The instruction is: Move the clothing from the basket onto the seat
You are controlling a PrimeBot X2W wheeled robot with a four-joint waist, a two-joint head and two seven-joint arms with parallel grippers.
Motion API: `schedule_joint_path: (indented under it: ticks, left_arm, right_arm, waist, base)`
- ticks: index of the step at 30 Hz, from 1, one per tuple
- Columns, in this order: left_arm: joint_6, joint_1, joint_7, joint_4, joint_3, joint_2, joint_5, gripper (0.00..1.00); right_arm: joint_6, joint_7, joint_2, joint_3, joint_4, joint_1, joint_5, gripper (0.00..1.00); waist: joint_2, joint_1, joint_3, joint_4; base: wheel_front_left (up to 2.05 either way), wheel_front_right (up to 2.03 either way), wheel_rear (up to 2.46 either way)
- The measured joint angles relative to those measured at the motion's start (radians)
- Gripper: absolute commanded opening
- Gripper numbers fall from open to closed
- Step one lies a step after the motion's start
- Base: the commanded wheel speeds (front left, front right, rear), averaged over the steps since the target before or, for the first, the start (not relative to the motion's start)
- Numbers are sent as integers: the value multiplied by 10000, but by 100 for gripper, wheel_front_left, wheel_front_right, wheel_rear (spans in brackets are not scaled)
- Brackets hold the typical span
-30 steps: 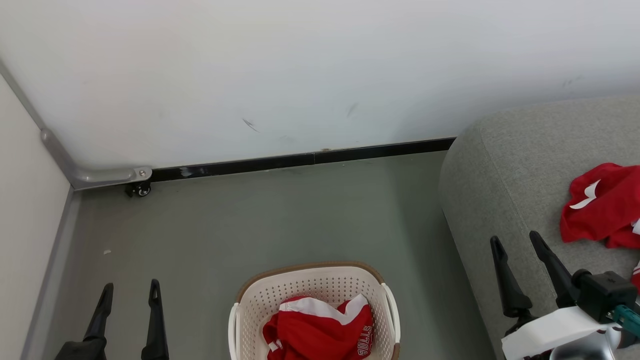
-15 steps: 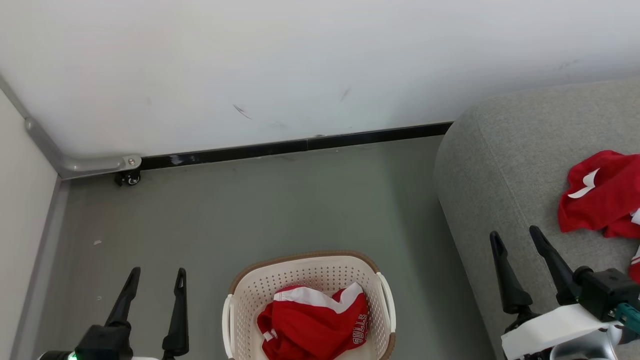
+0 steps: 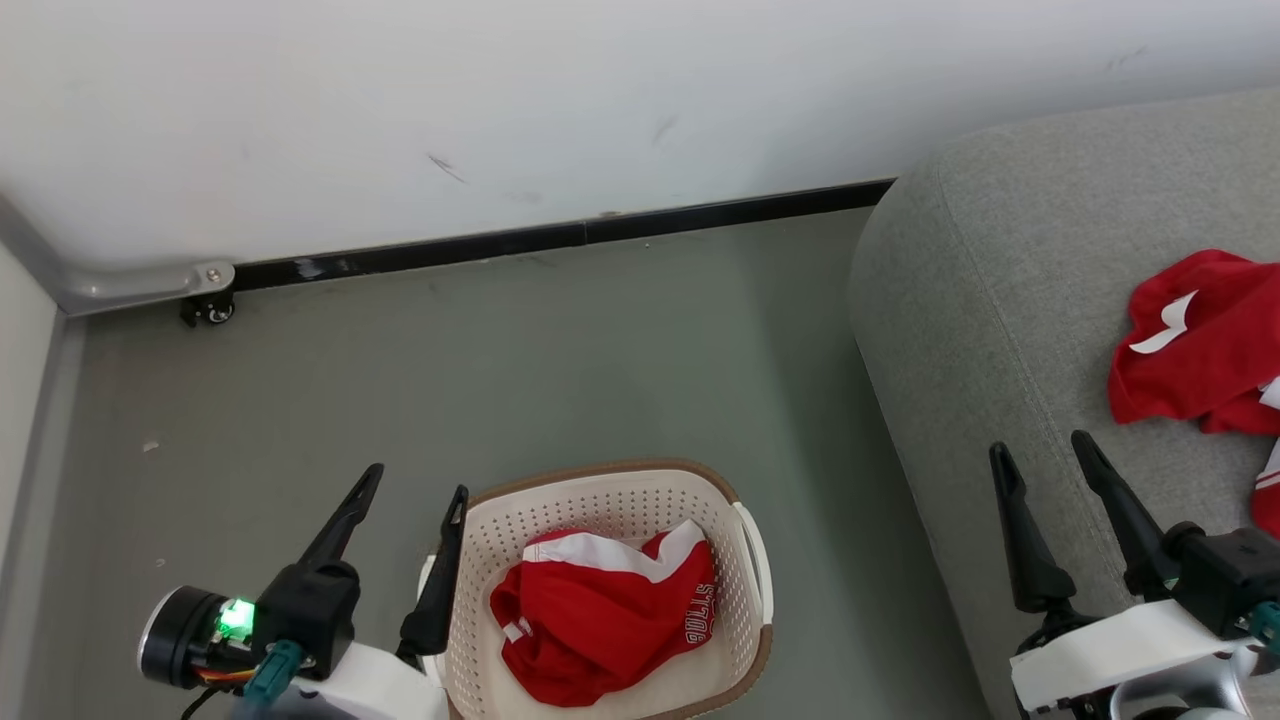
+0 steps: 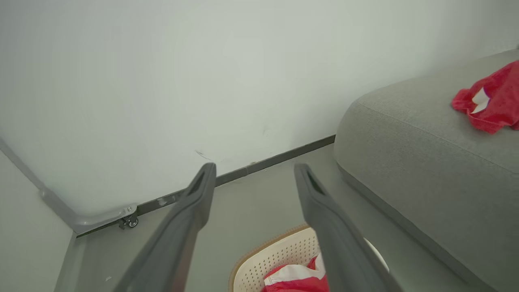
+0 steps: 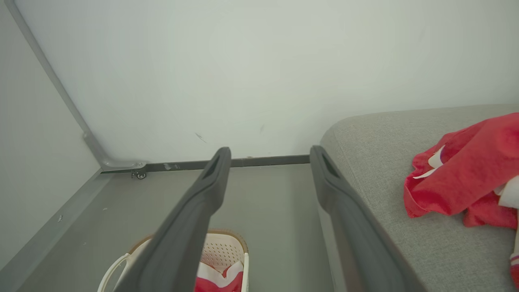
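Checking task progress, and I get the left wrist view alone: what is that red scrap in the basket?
Observer: One bunched red-and-white garment, lettered BULLS, in the basket.
Operator: Where are the right jaws?
Observer: Open and empty, over the seat's edge nearest the basket.
Operator: Anything on the seat besides that red garment?
Observer: A red-and-white piece closer to the robot; separate or not, I cannot tell.
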Motion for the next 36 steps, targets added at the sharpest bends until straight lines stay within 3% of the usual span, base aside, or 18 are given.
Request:
schedule_joint_path:
  ticks: [19, 36]
  left_arm:
    - [-1279, -1881, 803, 2357, -1390, -370, 692, 100]
    - [-1877, -3312, 1152, 4318, -2276, -619, 1647, 100]
  right_arm:
    - [0, -259, 10, -199, -368, -245, 127, 100]
    - [0, -525, 15, -107, -579, -1153, 332, 100]
  waist:
    - [0, 0, 1497, -638]
    - [0, 0, 3063, -1110]
  base:
    - [0, 0, 0]
    - [0, 0, 0]
